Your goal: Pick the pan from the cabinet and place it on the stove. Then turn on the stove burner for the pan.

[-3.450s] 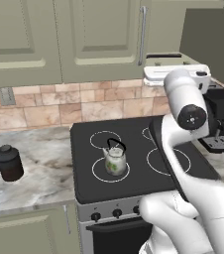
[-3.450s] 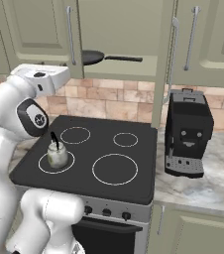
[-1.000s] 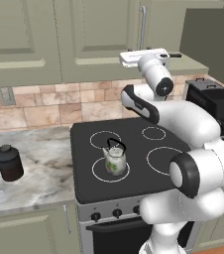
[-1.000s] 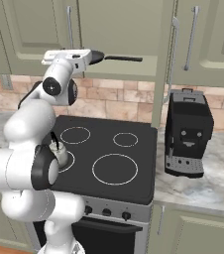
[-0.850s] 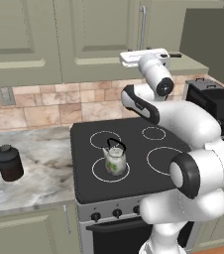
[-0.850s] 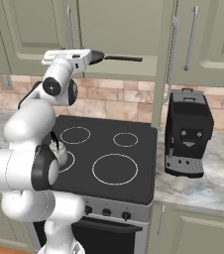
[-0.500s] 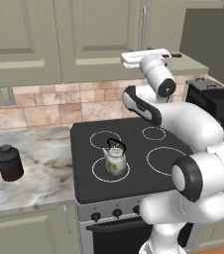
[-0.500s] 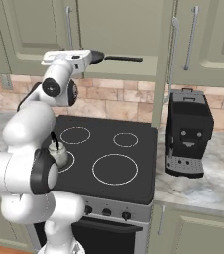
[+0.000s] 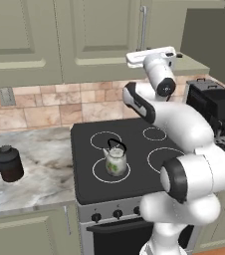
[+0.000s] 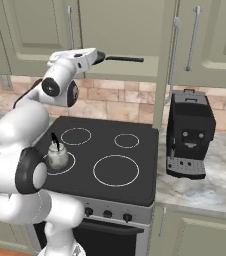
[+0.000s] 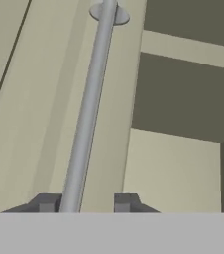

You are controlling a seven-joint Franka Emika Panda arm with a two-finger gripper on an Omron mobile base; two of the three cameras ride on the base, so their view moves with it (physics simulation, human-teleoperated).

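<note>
Since the jaws have narrowed from wide a second ago, the silver bar handle (image 11: 86,114) sits between their tips; can't tell if gripped. Pan (image 10: 125,59) still in cabinet (image 10: 125,25), not on stove (image 10: 110,145); pickup likely starting.

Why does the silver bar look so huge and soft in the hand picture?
Hand view: the camera sits right beside the cabinet handle, so it looms large with smudgy edges. Right base view: even, flat light, the stove shows no glare.
</note>
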